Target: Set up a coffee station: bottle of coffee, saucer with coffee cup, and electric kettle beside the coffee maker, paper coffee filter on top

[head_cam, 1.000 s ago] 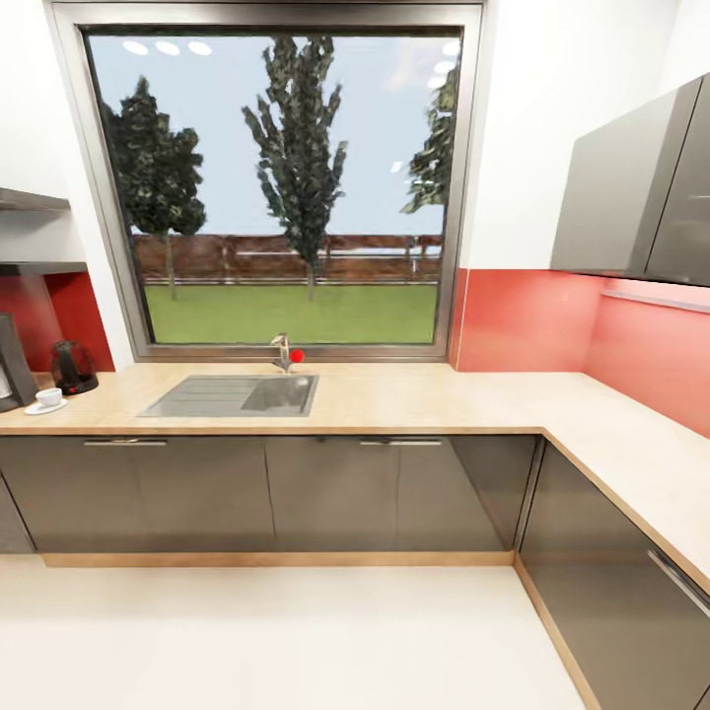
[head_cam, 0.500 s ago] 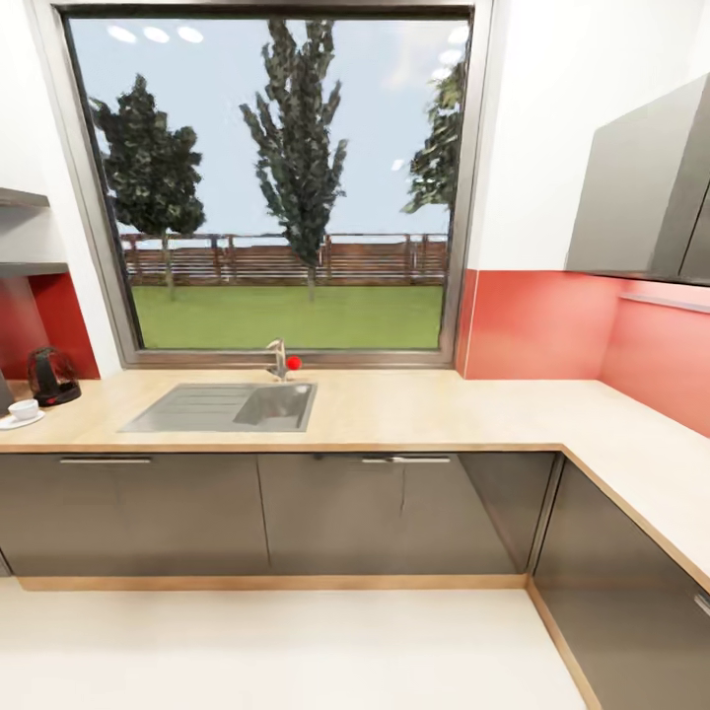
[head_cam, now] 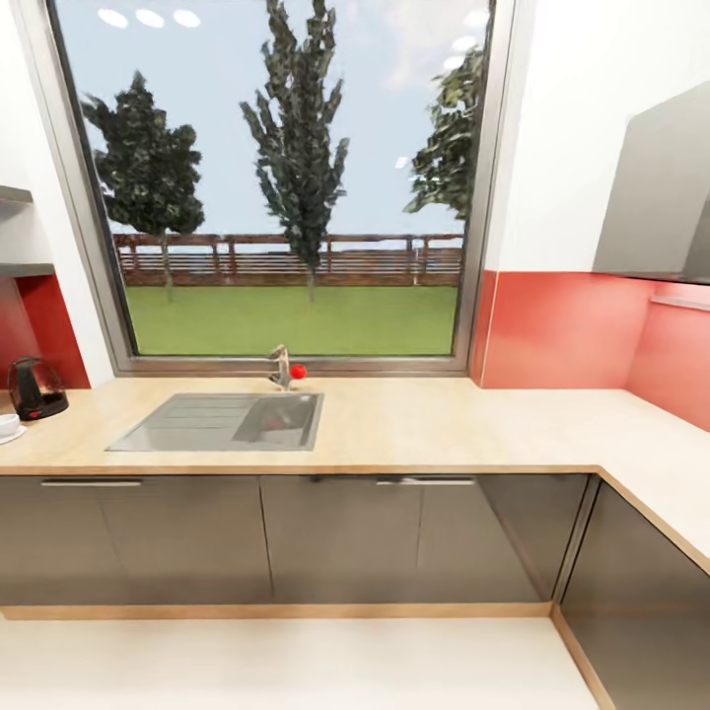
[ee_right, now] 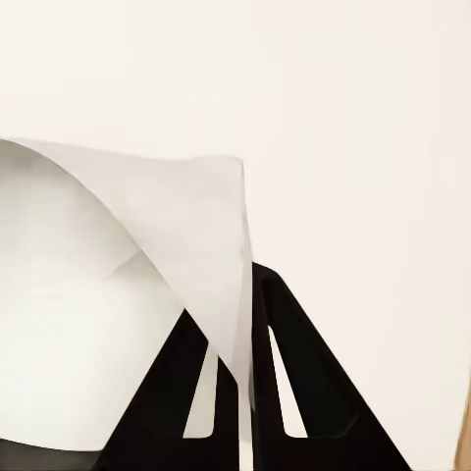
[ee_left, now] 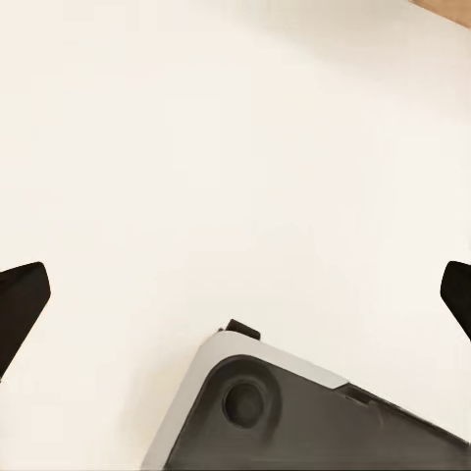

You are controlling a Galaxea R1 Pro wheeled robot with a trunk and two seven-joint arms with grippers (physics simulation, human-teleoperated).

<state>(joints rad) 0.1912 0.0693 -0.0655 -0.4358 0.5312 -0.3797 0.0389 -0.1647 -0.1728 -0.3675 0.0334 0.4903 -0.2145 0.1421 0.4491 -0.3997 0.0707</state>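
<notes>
At nine o'clock in your head view, the electric kettle (head_cam: 35, 389) stands upright on the kitchen countertop (head_cam: 414, 424). Your left gripper (ee_left: 235, 294) gapes wide over pale floor (ee_left: 196, 147). Your right gripper (ee_right: 245, 319) pinches the paper coffee filter (ee_right: 118, 255), its open mouth facing the camera.

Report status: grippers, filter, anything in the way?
Left gripper open, empty. Right gripper shut on paper coffee filter. Electric kettle on kitchen countertop at far left of head view; path looks unobstructed.
</notes>
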